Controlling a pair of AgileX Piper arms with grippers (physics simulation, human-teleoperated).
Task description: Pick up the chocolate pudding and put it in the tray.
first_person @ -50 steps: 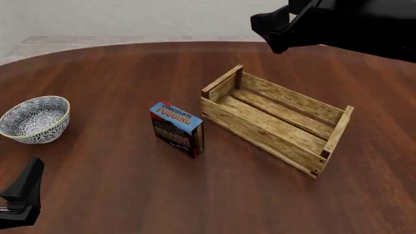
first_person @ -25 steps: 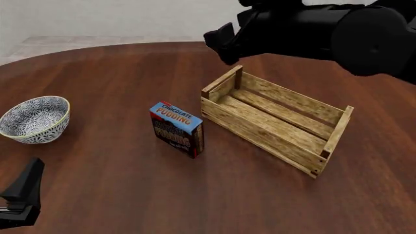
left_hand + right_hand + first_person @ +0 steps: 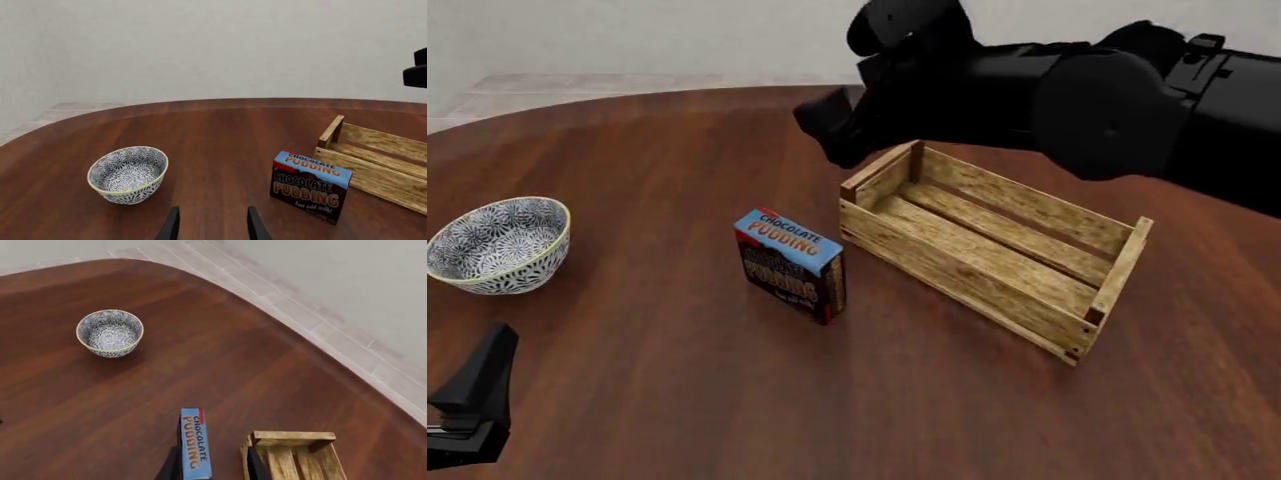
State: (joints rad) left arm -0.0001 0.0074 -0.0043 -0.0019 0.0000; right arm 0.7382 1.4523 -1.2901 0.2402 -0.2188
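Observation:
The chocolate pudding (image 3: pixel 790 264), a small carton with a blue top and dark front, stands upright on the table just left of the tray (image 3: pixel 1054 290), a long wooden slat crate. My right gripper (image 3: pixel 825 126) hangs open and empty in the air, beyond the pudding and by the crate's left end. In the right wrist view the pudding (image 3: pixel 195 444) lies below and between the open fingers (image 3: pixel 256 466), with the crate's end board (image 3: pixel 293 438) beside it. My left gripper (image 3: pixel 483 390) is open and empty at the table's near left. Its view shows the pudding (image 3: pixel 309 186) and the crate (image 3: pixel 377 161).
A blue-white patterned bowl (image 3: pixel 498 243) stands at the table's left, also seen from the left wrist (image 3: pixel 128 174) and the right wrist (image 3: pixel 110 332). The right arm's bulky black body (image 3: pixel 1094 95) reaches over the crate's far side. The round table's far edge (image 3: pixel 280 320) meets a tiled floor.
My right arm has swung left and forward, from the upper right corner to above the crate's left end. The left arm, pudding, crate and bowl have not moved.

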